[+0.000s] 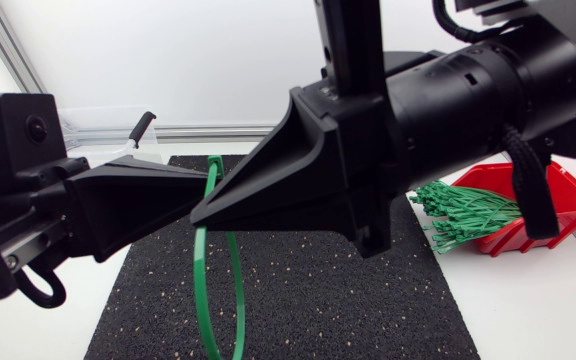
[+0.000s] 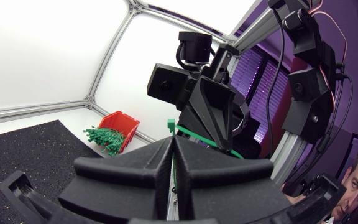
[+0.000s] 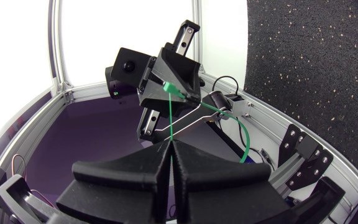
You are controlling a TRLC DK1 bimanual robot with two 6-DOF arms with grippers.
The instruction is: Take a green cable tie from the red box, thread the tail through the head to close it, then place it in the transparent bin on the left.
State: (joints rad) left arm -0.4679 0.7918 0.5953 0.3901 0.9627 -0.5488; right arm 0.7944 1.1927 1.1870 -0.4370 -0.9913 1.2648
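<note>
Both grippers are raised high above the black mat [image 1: 308,290], tip to tip. A green cable tie [image 1: 201,290] is bent into a loop that hangs down between them. My left gripper [image 1: 206,188] is shut on one part of the tie, and in its own wrist view the strand [image 2: 197,137] runs from its closed fingers [image 2: 148,165] toward the other gripper. My right gripper [image 1: 196,213] is shut on the tie too; the strand [image 3: 169,118] rises from its tip [image 3: 171,146] to the left gripper [image 3: 166,74]. The red box [image 1: 563,200] with loose green ties [image 1: 463,215] sits at the right.
A transparent bin [image 1: 98,125] stands at the back left, behind the left arm. The black mat covers the middle of the white table. The red box [image 2: 122,123] and its ties [image 2: 104,138] show beyond the mat in the left wrist view.
</note>
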